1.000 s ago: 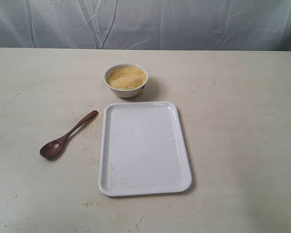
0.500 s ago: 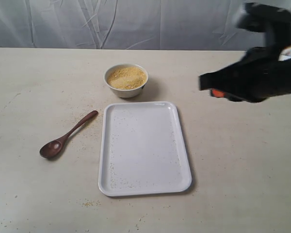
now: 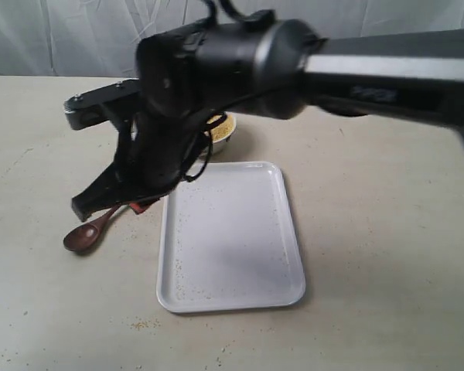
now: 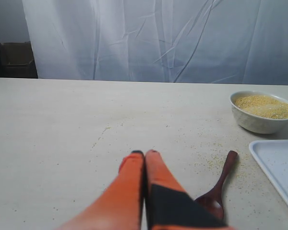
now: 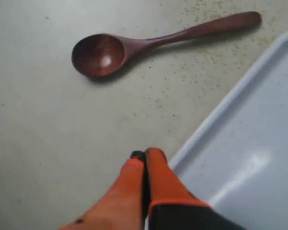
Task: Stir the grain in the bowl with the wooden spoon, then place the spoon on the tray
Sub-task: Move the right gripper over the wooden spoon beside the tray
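Observation:
The wooden spoon [image 3: 83,236] lies on the table left of the tray [image 3: 240,255], its handle partly hidden under my right arm. In the right wrist view the spoon [image 5: 134,45] lies free, and my right gripper [image 5: 145,156] hovers shut and empty by the tray's [image 5: 249,143] left rim. From the exterior that gripper [image 3: 141,205] hangs low between spoon and tray. The bowl [image 3: 224,133] of grain [image 3: 223,123] is mostly hidden behind the arm. In the left wrist view my left gripper [image 4: 144,153] is shut and empty, apart from the spoon [image 4: 222,184], with the bowl [image 4: 259,122] and grain [image 4: 262,105] beyond.
My right arm [image 3: 309,62] stretches from the right across the back of the table. Loose grain specks [image 3: 187,290] lie on the tray, and more specks [image 4: 209,160] on the table near the spoon. A white curtain [image 4: 158,38] hangs behind the table's far edge.
My right arm has swept in from the right, across the table, down to the gap between spoon and tray, and now covers most of the bowl. Spoon, bowl and tray have not moved.

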Tool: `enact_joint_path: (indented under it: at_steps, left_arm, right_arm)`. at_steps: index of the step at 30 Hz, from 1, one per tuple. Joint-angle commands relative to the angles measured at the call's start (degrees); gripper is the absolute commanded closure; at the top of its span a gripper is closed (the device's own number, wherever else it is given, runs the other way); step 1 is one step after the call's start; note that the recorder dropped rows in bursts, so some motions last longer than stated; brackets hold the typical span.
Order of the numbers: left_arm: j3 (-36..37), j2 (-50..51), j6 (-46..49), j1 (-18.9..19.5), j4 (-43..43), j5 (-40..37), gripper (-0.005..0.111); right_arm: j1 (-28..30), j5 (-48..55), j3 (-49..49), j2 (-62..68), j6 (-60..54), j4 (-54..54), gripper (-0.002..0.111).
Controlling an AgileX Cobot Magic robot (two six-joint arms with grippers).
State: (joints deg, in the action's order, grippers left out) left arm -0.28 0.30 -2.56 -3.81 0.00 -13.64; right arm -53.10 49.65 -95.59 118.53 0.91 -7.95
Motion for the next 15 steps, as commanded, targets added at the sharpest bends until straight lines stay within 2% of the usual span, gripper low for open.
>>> enact_joint_path:
  at_steps: [1, 7, 15]
  left_arm:
    - [0.3, -0.3, 0.1, 0.2, 0.0, 0.3, 0.107]
    - [0.3, -0.3, 0.1, 0.2, 0.0, 0.3, 0.107]
    - [0.3, -0.3, 0.1, 0.2, 0.0, 0.3, 0.107]
  right_arm:
    - [-1.3, 4.2, -12.5, 9.3, 4.4, 2.0, 0.109]
    - [-4.4, 3.9, -23.5, 17.4, 5.2, 1.1, 0.109]
    - [-6.5, 3.3, -26.3, 22.0, 5.2, 1.4, 0.109]
